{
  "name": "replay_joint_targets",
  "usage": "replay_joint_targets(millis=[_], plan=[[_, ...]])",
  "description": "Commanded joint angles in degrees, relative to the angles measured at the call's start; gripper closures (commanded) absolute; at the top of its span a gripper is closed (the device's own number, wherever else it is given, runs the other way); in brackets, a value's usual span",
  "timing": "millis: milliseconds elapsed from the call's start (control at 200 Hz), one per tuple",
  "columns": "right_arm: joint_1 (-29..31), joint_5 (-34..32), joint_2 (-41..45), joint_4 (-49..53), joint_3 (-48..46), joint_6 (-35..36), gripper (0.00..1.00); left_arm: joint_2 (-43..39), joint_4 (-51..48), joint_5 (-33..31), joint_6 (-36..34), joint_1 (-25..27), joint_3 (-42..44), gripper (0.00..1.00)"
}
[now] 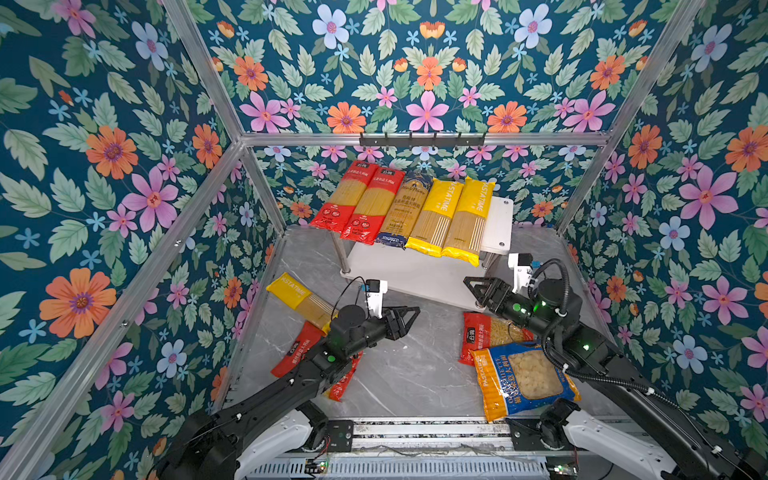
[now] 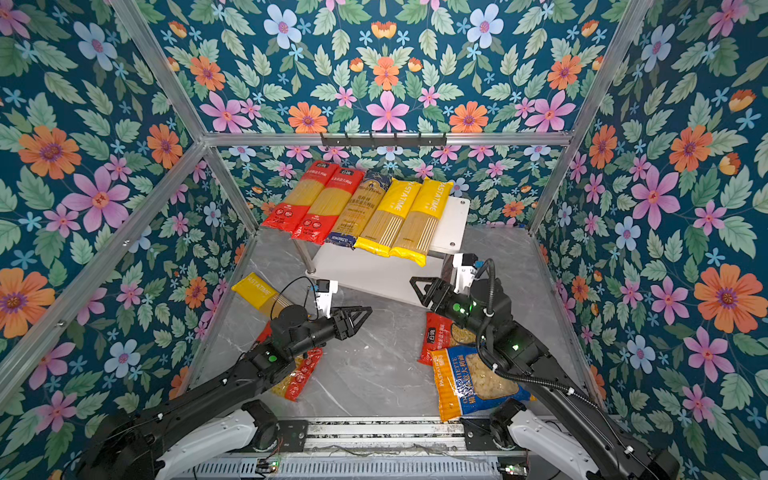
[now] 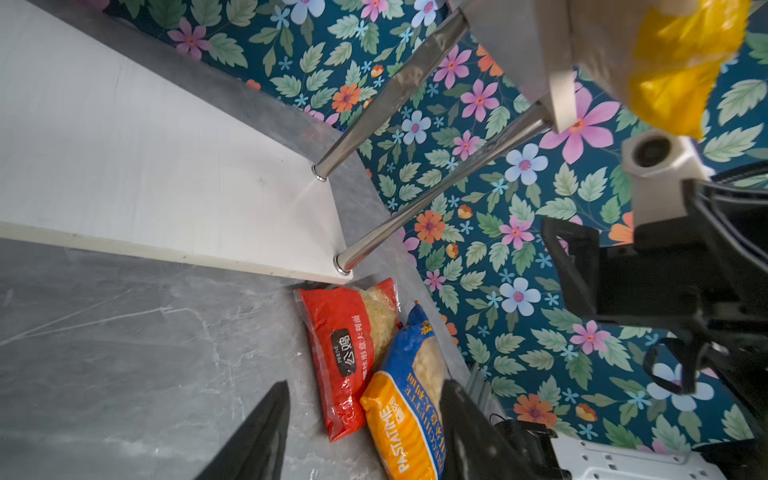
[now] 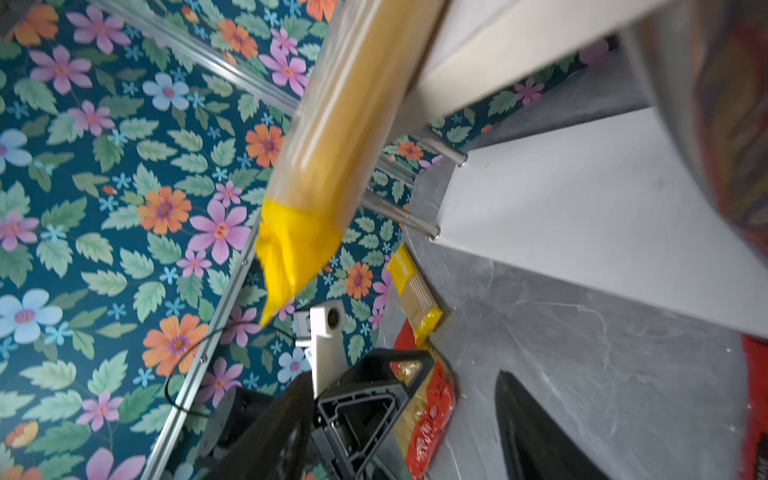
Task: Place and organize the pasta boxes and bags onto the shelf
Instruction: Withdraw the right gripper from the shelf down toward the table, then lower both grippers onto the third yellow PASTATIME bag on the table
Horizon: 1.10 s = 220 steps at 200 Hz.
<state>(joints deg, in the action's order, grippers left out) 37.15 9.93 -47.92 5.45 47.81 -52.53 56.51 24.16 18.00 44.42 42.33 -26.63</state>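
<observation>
Left pincer (image 1: 411, 320) released, empty, over the table (image 1: 399, 374); right pincer (image 1: 471, 289) spread too, empty, near the shelf (image 1: 500, 224) front corner; five spaghetti packs (image 1: 399, 208) side by side on top tier; yellow pack (image 1: 296, 293), red pack (image 1: 296, 351), red bag (image 1: 478, 336), blue-orange bag (image 1: 523, 378) on table.

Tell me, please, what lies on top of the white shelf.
Side by side: two red spaghetti packs, one navy-gold spaghetti pack, two yellow PASTATIME packs. The shelf shows bare only at its right end; the rest is covered.
</observation>
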Motion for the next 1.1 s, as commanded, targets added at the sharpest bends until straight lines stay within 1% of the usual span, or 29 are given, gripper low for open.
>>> replay_joint_targets(millis=[0, 110, 230, 325, 385, 500, 610, 705, 880, 990, 1000, 1095], plan=[[4.59, -4.44, 0.51, -2.63, -2.04, 5.35, 0.31, 1.33, -1.05, -2.81, -2.27, 1.14, -0.6, 0.4], [9.47, -7.65, -1.57, -6.12, -4.16, 7.19, 0.32, 2.73, -1.48, -3.91, -2.97, 2.37, -1.12, 0.4], [13.93, -10.62, -5.86, -8.74, -4.57, 9.53, 0.33, 2.75, -2.13, -5.09, -3.06, 2.74, -0.59, 0.4], [17.22, -14.03, -9.62, -10.83, -4.99, 10.96, 0.35, 2.64, -5.59, -7.63, -2.99, 2.69, -0.56, 0.4], [18.56, -15.1, -12.13, -13.18, -5.68, 11.56, 0.36, 2.69, -10.22, -10.65, -3.19, 2.74, -1.23, 0.4], [21.12, -16.97, -18.01, -16.37, -6.24, 12.26, 0.39, 2.25, -22.14, -19.73, -3.73, 2.51, -3.65, 0.4], [23.0, -17.24, -24.7, -19.12, -5.51, 13.4, 0.42, 0.23, -29.02, -26.22, -2.18, 1.33, -3.55, 0.39], [23.75, -16.49, -30.99, -20.37, -3.62, 14.35, 0.45, -2.37, -33.08, -29.32, -0.7, -1.06, -2.19, 0.38], [24.03, -14.33, -41.39, -20.07, 2.17, 16.48, 0.47, -6.74, -38.98, -31.61, -0.22, -8.46, 0.06, 0.36], [24.2, -11.88, -46.6, -19.14, 6.85, 17.56, 0.47, -8.64, -41.42, -33.13, -1.44, -13.6, 0.46, 0.33], [24.2, -11.65, -48.17, -18.92, 7.29, 17.55, 0.47, -8.73, -41.57, -33.19, -1.66, -14.12, 0.51, 0.33], [24.28, -10.07, -51.76, -18.83, 9.98, 17.24, 0.48, -7.76, -40.78, -32.7, -4.15, -19.06, 0.4, 0.31]])
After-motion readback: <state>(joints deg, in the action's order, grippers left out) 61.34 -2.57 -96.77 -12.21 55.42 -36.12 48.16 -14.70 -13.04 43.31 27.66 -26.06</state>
